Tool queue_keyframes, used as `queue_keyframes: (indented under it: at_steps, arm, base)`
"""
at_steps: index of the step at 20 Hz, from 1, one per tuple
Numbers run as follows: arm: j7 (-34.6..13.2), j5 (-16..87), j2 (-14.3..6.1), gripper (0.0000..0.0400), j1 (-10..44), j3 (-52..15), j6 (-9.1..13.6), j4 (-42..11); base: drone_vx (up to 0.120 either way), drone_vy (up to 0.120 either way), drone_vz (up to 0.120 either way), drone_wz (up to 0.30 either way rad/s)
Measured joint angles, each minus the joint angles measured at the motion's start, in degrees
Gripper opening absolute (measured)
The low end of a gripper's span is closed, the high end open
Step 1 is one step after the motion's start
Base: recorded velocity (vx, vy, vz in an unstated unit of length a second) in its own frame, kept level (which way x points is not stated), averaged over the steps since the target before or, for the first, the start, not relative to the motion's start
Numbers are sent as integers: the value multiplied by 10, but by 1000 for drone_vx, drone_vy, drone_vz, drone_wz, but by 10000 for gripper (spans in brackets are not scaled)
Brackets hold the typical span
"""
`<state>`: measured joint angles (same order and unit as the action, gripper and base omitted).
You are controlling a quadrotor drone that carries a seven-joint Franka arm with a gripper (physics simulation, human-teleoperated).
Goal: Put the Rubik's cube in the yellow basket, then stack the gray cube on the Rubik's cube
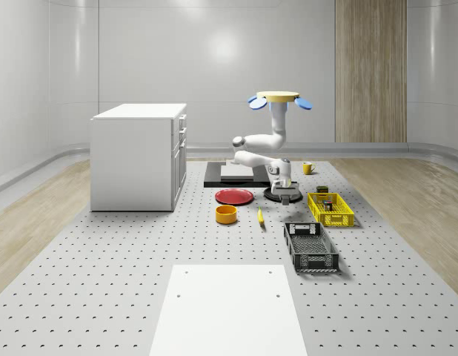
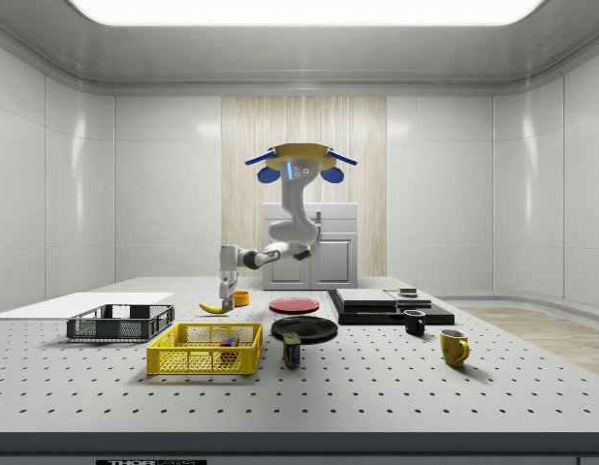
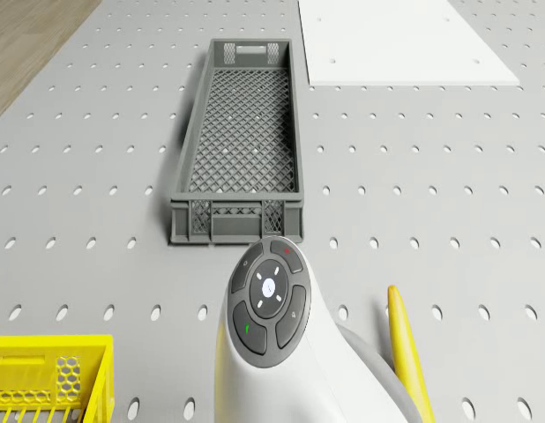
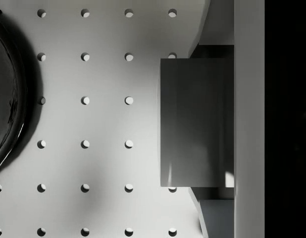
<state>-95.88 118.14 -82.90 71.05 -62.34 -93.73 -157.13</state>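
The drone (image 1: 277,97) hovers over the far part of the perforated table, with its arm bent down toward the table. The gripper (image 1: 286,194) hangs low beside the black plate (image 1: 273,195). In the wrist view the gripper (image 4: 202,121) is shut on the gray cube (image 4: 192,124), with a finger against each of two opposite faces. The yellow basket (image 1: 330,210) stands at the whole-scene view's right of the gripper, and the Rubik's cube (image 1: 327,204) lies inside it. In the side view the Rubik's cube (image 2: 229,341) sits in the yellow basket (image 2: 204,350), nearer the camera than the gripper (image 2: 224,294).
A gray basket (image 1: 310,248) stands in front of the yellow one. A banana (image 1: 260,216), an orange bowl (image 1: 226,214) and a red plate (image 1: 234,196) lie near the gripper. A white cabinet (image 1: 140,156), a black platform (image 1: 233,175), a can (image 2: 293,351) and two mugs (image 2: 454,346) also stand on the table.
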Motion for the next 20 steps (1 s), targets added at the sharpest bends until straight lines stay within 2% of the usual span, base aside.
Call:
queue_keyframes:
  at_steps: [7,10,20]
  arm:
    - [1,-4,1,250,-2,-5,4,-3]
    - [1,-5,2,250,-3,-6,5,-3]
    - [1,-4,4,250,-4,-6,7,-4]
  base:
    - [-120,120,120,0]
    - [-120,120,0,0]
    - [0,120,0,0]
